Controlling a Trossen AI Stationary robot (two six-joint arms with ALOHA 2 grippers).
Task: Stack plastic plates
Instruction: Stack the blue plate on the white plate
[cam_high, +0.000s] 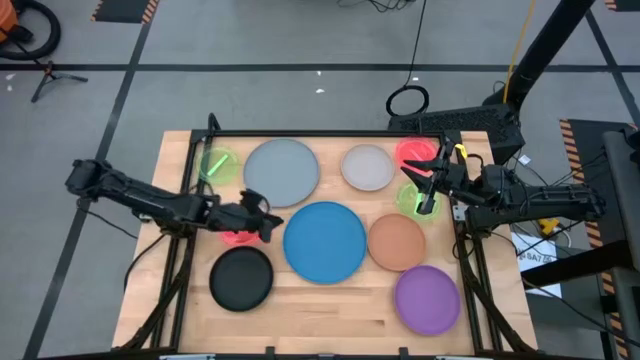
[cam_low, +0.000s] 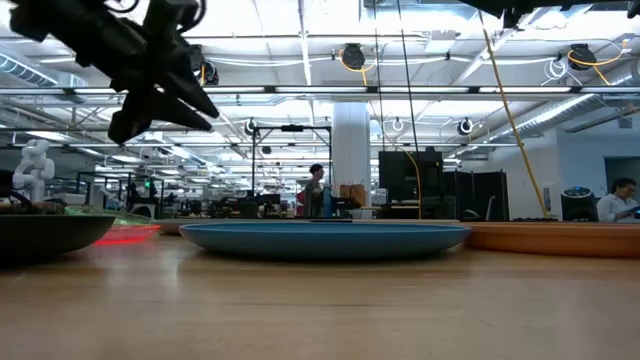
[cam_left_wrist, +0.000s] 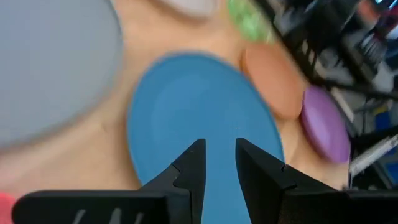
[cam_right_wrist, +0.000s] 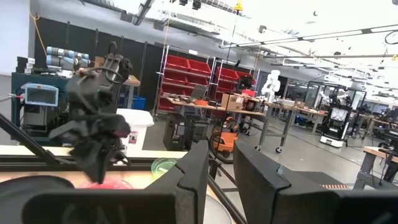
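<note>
Ten round plates lie flat and apart on the wooden table: large grey (cam_high: 281, 168) and blue (cam_high: 324, 241), beige (cam_high: 367, 167), tan (cam_high: 397, 242), purple (cam_high: 427, 298), black (cam_high: 241, 277), two small green (cam_high: 218, 165) (cam_high: 408, 201) and two small pink (cam_high: 238, 237) (cam_high: 413, 152). My left gripper (cam_high: 270, 224) hangs above the blue plate's left edge (cam_left_wrist: 186, 112), beside the left pink plate. Its fingers are a little apart and hold nothing (cam_left_wrist: 219, 149). In the low view it (cam_low: 200, 105) is well above the table. My right gripper (cam_high: 420, 186) hovers level over the right green plate, slightly open and empty (cam_right_wrist: 222, 152).
A dark frame (cam_high: 330, 133) borders the table's far edge and sides. Bare wood shows along the near edge between the black and purple plates. The right wrist view faces my left arm (cam_right_wrist: 93, 134) across the table. People sit far off in the room behind.
</note>
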